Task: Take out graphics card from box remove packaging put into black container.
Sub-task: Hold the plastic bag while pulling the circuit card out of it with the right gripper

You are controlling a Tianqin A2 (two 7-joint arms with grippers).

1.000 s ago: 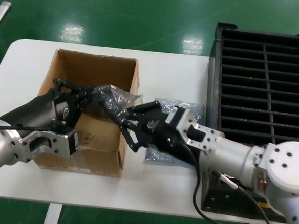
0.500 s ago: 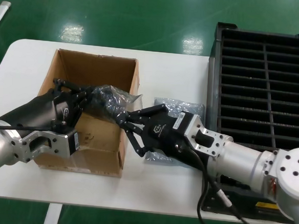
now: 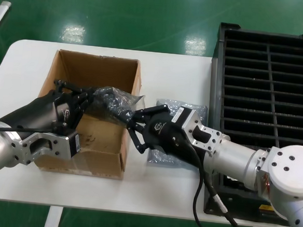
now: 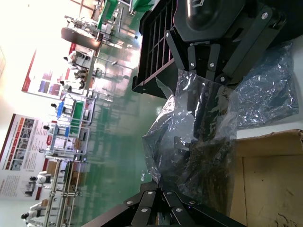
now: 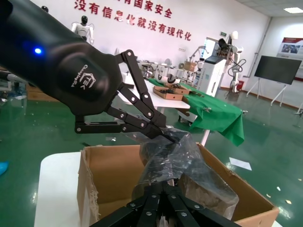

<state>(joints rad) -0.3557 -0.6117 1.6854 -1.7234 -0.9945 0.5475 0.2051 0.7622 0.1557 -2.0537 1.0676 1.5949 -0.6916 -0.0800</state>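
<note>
The left gripper (image 3: 92,100) was over the open box (image 3: 100,68), with its fingers closed on one end of the bag (image 3: 113,101). The bag was lifted above the right wall of the box. The right gripper (image 3: 134,127) was just outside that wall, and its fingers seemed closed on the other end of the same bag, as the right wrist view showed the bag (image 5: 170,156) pinched between the two grippers. Something dark lay inside the bag, probably the card (image 4: 208,156), but its bracket could not be seen, so this was only my judgement.

About the progress: the bagged card was already raised out of the box, so the first step looked nearly done. The bag was not yet removed, and nothing had gone into the crate (image 3: 268,85). Its slots appeared empty as far as they were visible. So the unpacking and the placing were both left to do. A second crumpled bag (image 3: 185,108) lay on the table (image 3: 170,68) just right of the box, partly under the right arm.

The surface was a white table with rounded corners. The box stood on its left part, and the crate was at its right edge. The floor was shiny green. The wrist views showed a large bright hall with other tables, posters and some humanoid robots far away.
</note>
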